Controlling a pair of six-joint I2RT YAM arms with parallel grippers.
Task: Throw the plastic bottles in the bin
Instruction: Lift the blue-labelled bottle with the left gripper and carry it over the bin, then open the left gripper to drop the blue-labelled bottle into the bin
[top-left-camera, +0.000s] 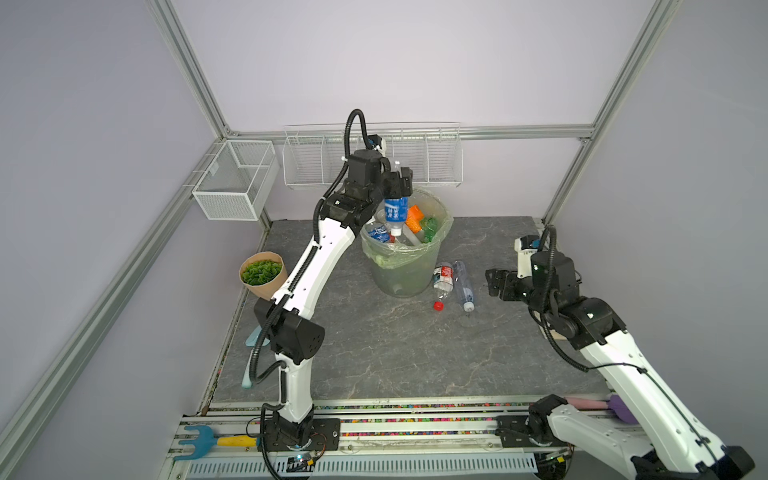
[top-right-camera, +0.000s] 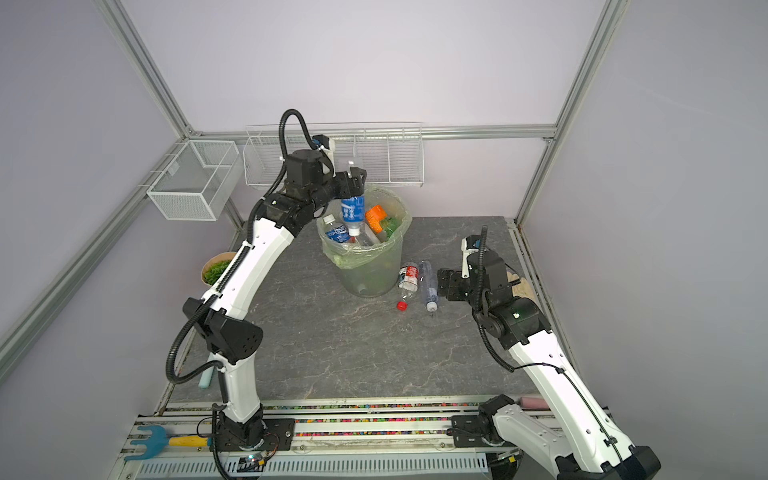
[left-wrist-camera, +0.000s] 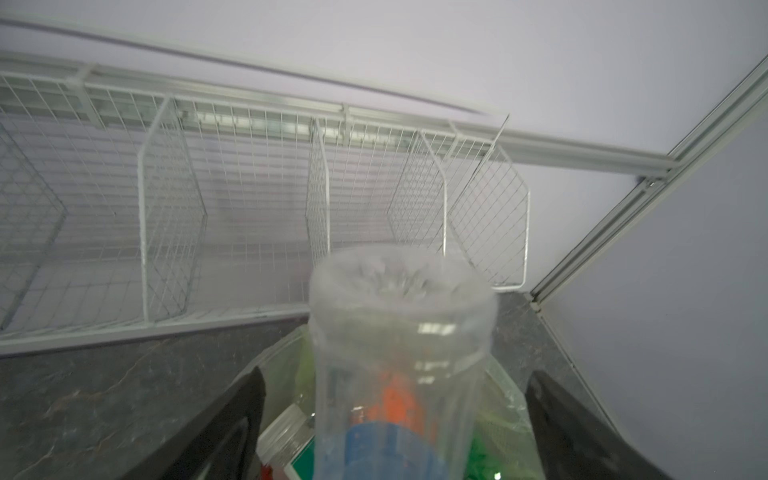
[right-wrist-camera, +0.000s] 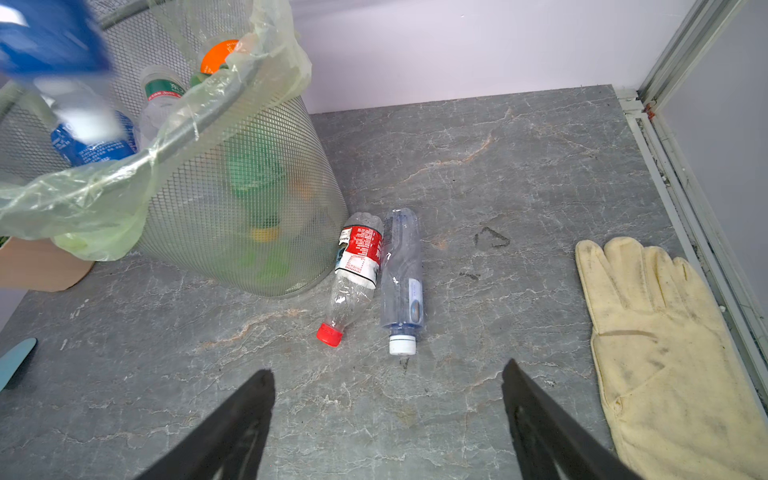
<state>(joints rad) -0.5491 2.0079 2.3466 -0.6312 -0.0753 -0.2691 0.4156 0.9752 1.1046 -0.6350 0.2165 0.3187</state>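
my left pincer (top-left-camera: 399, 185) is spread wide. the left wrist view shows a clear gap on either side of the blue-labelled bottle (top-left-camera: 395, 212), so nothing is pinched. that bottle hangs neck-down between and just below my fingers, over the mouth of the bin (top-left-camera: 401, 274), and looks to be dropping in. the worry is the pile under it: bottles already sit heaped near the rim, so this one could strike a cap or shoulder, glance sideways and topple over the edge. it could also come to rest leaning on the loose green liner (top-left-camera: 399, 253) and slide out. my right pincer (right-wrist-camera: 386, 370) is also spread and holds nothing, well above the table. just ahead of it lie the last two, the red-labelled bottle (right-wrist-camera: 357, 274) and the clear bottle (right-wrist-camera: 401, 274), side by side with their caps toward me. the red one looks to touch the foot of the bin. they lie so close that closing on one may catch both or roll the other away, and a hard push could shove the bin itself.
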